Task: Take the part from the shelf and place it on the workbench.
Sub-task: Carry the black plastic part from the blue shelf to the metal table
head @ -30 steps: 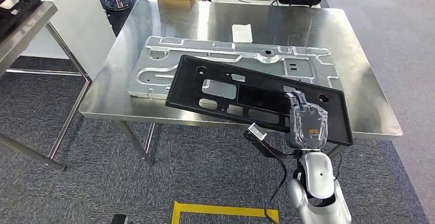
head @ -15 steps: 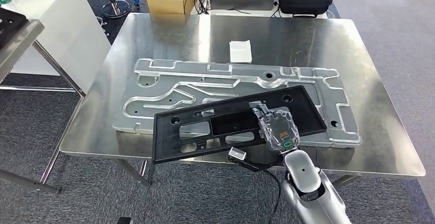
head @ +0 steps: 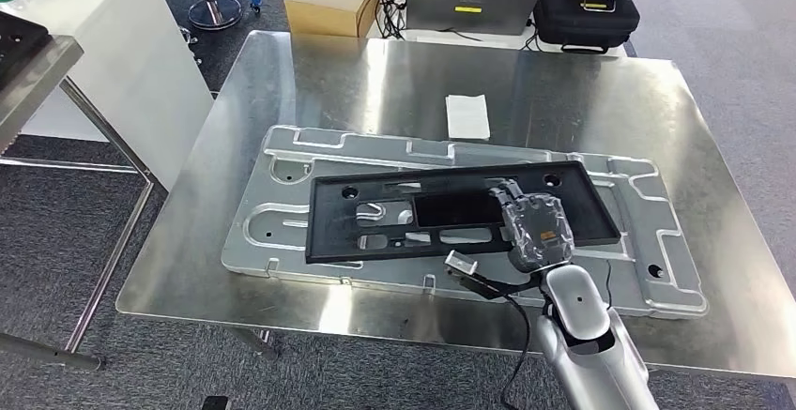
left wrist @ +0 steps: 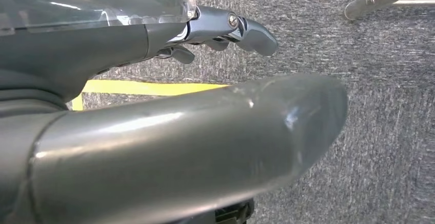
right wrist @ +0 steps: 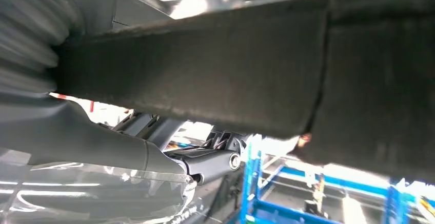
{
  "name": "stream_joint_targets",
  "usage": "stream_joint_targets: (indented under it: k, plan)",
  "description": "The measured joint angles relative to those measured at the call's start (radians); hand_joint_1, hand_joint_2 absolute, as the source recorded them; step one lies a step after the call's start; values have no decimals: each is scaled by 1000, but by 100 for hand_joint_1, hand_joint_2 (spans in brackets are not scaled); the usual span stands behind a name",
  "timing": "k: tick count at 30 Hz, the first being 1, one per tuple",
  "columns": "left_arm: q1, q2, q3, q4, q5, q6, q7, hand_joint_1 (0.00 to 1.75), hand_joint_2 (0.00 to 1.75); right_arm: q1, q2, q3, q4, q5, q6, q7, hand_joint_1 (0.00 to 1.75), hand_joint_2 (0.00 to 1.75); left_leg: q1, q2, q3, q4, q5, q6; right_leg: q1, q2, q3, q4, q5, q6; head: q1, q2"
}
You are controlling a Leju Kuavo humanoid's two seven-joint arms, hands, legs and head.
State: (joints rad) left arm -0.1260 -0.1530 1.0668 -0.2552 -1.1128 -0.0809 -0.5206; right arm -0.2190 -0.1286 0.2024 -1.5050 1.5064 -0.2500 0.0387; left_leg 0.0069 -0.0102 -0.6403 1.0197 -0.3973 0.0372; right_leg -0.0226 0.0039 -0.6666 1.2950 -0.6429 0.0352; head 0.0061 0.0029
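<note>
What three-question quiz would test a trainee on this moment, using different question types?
1. True or false: the right hand holds the black panel.
2. What lies directly beneath the panel? A) silver stamped metal plate B) cardboard box C) white paper slip
3. Fill in: the left hand hangs over grey ____ with a yellow line.

Key: 1 true; 2 A; 3 carpet.
</note>
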Motion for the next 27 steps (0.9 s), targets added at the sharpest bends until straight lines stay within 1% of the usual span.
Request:
stream_joint_targets:
  k: [1,2,3,4,5,6,7,9,10,11,12,13,14,15,16,17,18,19,20,21,22,24,25,26,27]
  plan:
    - [1,0,-1,0,0,0,0,0,0,-2,-2,-15,10,-3,0,-5,175,175,0,-2,7,0,-5,0,0,0,-13,-10,32,-1,0,0]
    - [1,0,-1,0,0,0,0,0,0,-5,-3,-26,18,-5,0,-8,175,175,-1,-4,16,1,-11,-2,0,0,-8,-55,80,-3,1,0]
    - [2,1,-2,0,0,0,0,0,0,-8,-5,-34,25,-6,0,-10,175,175,-1,-5,24,1,-17,-4,1,0,10,-124,133,-8,1,0]
    - [2,1,-3,0,0,0,0,0,0,-12,-6,-40,29,-7,0,-10,175,175,-4,-6,29,3,-23,-8,4,-1,31,-188,171,-13,1,0]
    - [1,1,-3,0,0,0,0,0,0,-17,-6,-44,33,-8,1,-11,175,175,-6,-7,31,4,-27,-12,7,-1,46,-234,191,-18,0,0]
    - [0,1,-4,0,0,0,-1,0,0,-23,-6,-49,38,-9,1,-11,175,175,-8,-7,32,5,-29,-16,9,-1,53,-259,198,-22,0,0]
    - [-1,1,-5,0,0,0,-2,0,0,-29,-7,-56,45,-12,3,-11,175,175,-9,-8,32,5,-30,-21,12,-1,55,-265,194,-25,0,0]
    - [-1,4,-7,0,1,0,-4,0,0,-43,-9,-82,66,-24,6,-12,175,175,-9,-7,32,7,-35,-32,7,-1,58,-273,195,-33,0,0]
    - [-1,6,-8,0,1,0,-5,0,0,-51,-10,-99,80,-34,7,-14,175,175,-9,-5,26,22,-47,-37,4,-2,62,-277,196,-39,-2,0]
    - [0,8,-9,0,1,0,-6,0,0,-58,-11,-117,94,-43,6,-17,175,175,-9,-4,13,55,-69,-41,1,-4,65,-281,198,-44,-4,0]
    - [0,8,-10,0,1,0,-6,0,0,-64,-12,-134,108,-51,5,-21,175,175,-6,-1,-11,110,-100,-45,0,-7,68,-282,197,-48,-5,0]
    - [1,9,-10,0,1,0,-6,0,0,-69,-12,-151,123,-59,4,-25,131,175,-3,1,-42,177,-132,-49,0,-8,69,-281,196,-51,-7,0]
    - [3,9,-11,0,1,0,-7,0,44,-70,-13,-165,137,-65,3,-28,87,175,0,2,-72,241,-155,-52,0,-9,69,-281,195,-52,-7,0]
    - [5,9,-11,0,2,0,-9,0,87,-69,-13,-178,149,-70,1,-31,44,175,3,3,-92,280,-163,-55,0,-9,70,-280,194,-52,-7,0]
    - [7,10,-12,0,1,0,-11,0,87,-67,-13,-188,160,-74,0,-33,0,175,4,4,-93,281,-151,-56,0,-8,71,-278,192,-51,-7,0]
    - [8,12,-12,0,1,0,-13,0,87,-65,-13,-197,169,-78,-2,-35,0,175,5,4,-75,241,-122,-56,-1,-6,72,-276,189,-49,-7,0]
    - [8,14,-13,0,0,0,-16,0,44,-64,-13,-204,176,-80,-5,-37,0,175,6,4,-42,173,-85,-54,-2,-5,75,-274,186,-46,-7,0]
    - [8,16,-14,0,0,0,-17,0,0,-62,-13,-211,183,-83,-8,-39,0,175,5,4,-8,105,-60,-51,-1,-4,76,-272,183,-42,-8,0]
    - [7,17,-15,0,1,0,-18,0,0,-60,-13,-218,189,-85,-11,-40,0,175,3,4,18,52,-43,-46,0,-3,77,-270,180,-36,-8,0]
    - [6,18,-16,0,2,0,-19,0,0,-59,-13,-224,195,-87,-13,-41,0,175,2,3,32,23,-39,-42,2,-3,76,-269,179,-31,-8,0]
    - [6,19,-16,0,3,0,-19,0,0,-57,-13,-230,200,-89,-14,-42,0,175,-1,3,35,15,-43,-37,3,-3,76,-270,179,-25,-8,0]
    - [8,20,-16,0,8,-1,-20,0,0,-55,-13,-243,209,-93,-17,-45,0,175,-1,2,37,8,-38,-24,1,-3,79,-273,179,-13,-8,0]
    - [8,20,-16,0,10,-1,-20,0,0,-54,-13,-249,213,-94,-18,-47,0,175,0,3,40,2,-35,-17,-1,-3,76,-264,170,-9,-6,0]
    - [8,20,-16,0,13,-2,-20,0,0,-53,-14,-256,215,-95,-19,-49,0,175,1,3,43,-4,-32,-10,-1,-3,64,-236,151,-5,-4,0]
    - [8,21,-16,0,14,-3,-20,0,0,-52,-14,-261,218,-96,-20,-50,0,175,2,4,45,-8,-30,-5,-2,-3,42,-187,122,-2,-2,0]
